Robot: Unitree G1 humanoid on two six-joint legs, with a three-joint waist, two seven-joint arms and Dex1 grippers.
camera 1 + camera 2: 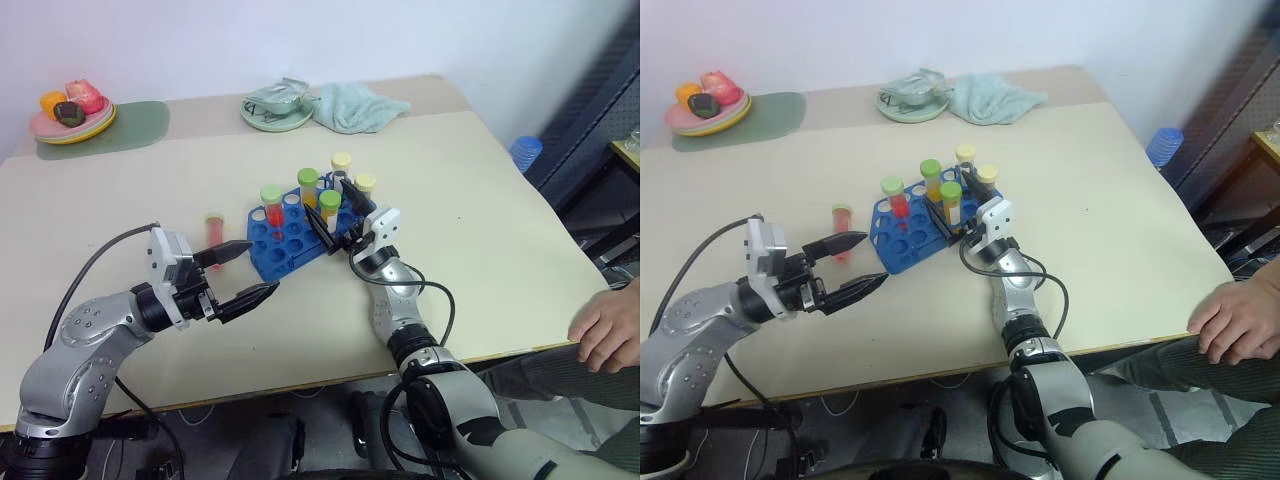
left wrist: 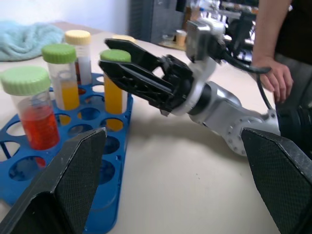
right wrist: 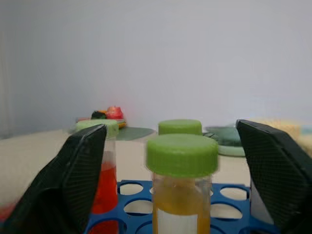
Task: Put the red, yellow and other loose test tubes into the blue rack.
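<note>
The blue rack [image 2: 73,161] is seen on the tabletop [image 2: 185,185], loaded with capped tubes [image 2: 61,73]; the right pincer [image 2: 114,61] is spread open around a green-capped tube [image 2: 114,85].

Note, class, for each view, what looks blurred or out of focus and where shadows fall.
Right wrist view: the green-capped tube is soft-edged, the plates behind hazy. Left wrist view: the right gripper casts a soft shadow on the table; the person behind is blurred. Left eye view: even light, faint shadows beside the blue rack.

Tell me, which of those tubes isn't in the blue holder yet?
The red tube lying alone on the table, left of the blue rack; all the others stand upright in it.
</note>
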